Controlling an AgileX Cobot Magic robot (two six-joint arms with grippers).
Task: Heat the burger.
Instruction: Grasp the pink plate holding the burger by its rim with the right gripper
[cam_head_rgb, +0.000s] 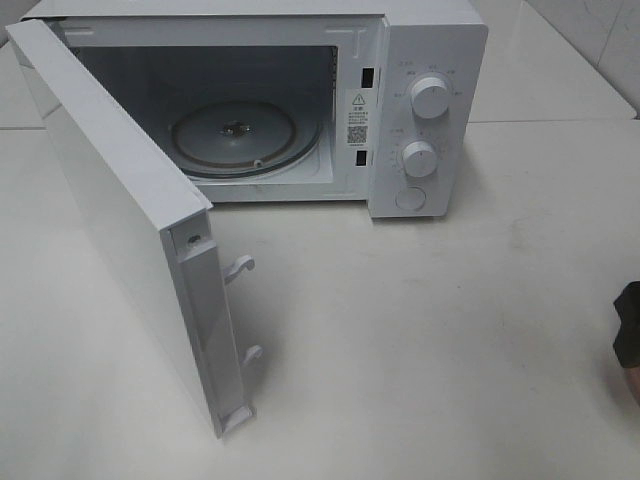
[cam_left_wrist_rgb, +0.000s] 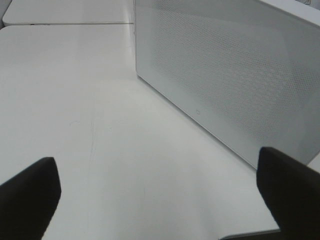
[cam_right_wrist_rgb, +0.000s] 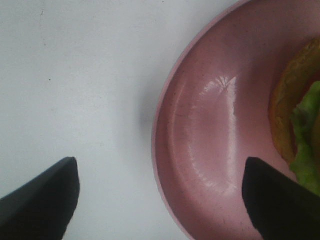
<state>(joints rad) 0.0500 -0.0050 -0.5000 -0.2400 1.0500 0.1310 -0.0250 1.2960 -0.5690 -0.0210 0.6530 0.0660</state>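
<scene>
Kitchen-style test bench, white microwave, white table

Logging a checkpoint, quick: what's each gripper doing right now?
Left gripper: open, empty.
Right gripper: open over the plate rim, holding nothing.

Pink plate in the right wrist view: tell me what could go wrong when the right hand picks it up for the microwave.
1. The right hand is open astride the rim of the pink plate. A shallow pinch there could tilt the plate and let the burger slide.
2. The microwave door stands wide open over the table. A carried plate might clip it before reaching the turntable.
</scene>
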